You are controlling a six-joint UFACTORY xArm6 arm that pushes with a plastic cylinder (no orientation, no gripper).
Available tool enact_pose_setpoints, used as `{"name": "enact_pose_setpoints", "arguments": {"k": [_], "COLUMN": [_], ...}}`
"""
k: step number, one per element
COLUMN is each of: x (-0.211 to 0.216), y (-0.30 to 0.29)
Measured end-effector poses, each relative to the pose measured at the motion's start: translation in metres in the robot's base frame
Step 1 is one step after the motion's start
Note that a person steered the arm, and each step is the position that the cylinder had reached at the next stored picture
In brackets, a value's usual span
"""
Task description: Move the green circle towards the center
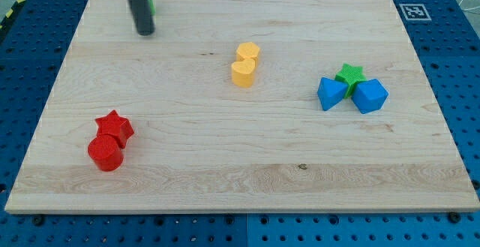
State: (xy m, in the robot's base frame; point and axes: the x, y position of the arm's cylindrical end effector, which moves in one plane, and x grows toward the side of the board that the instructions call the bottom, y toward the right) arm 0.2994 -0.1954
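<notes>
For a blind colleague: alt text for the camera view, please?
My tip rests at the board's top left, mostly hiding the green circle behind it. Two yellow blocks sit mid-board, two red ones bottom left, a green star with two blue blocks right.

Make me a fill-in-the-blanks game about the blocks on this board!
1. The red star touches a red ____.
2. The green star sits between two ____ blocks.
3. The two blocks near the board's middle are ____.
4. My tip hides most of a ____ block.

Answers: cylinder, blue, yellow, green
</notes>
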Motion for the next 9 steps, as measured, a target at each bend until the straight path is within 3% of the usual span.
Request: {"name": "enact_pose_setpoints", "arguments": {"k": [2, 4, 7, 9], "x": [-0.064, -0.072, -0.031, -0.010], "y": [-0.050, 0.011, 0.105, 0.110]}}
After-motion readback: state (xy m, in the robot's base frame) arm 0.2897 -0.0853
